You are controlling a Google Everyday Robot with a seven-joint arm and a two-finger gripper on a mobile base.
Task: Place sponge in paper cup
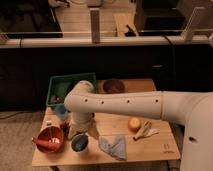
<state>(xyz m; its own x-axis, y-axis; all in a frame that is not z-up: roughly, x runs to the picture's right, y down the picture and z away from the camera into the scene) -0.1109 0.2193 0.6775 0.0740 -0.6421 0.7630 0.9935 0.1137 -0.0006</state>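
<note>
A: Though the white arm [125, 105] sweeps in from the right edge and covers much of the wooden table [165, 150], what can you make out, biggest first?

B: The arm bends down over the left half of the tabletop. Behind it, at the far-left corner, sits a green bin [67, 85], and a dark bowl [113, 86] rests by the far edge near the middle.

A: And along the near edge?

B: A red bowl [48, 138] with something in it at the near-left corner, then the paper cup [79, 143] just right of it — upright, blue inside. A crumpled blue-grey cloth [113, 146] lies right of the cup.

A: The gripper?

B: The gripper [75, 131] points down just behind the cup. It is open. The sponge I cannot pick out.

A: Smaller things?

B: A yellow round fruit [134, 124] and a banana peel [145, 131] beside it, toward the right side.
</note>
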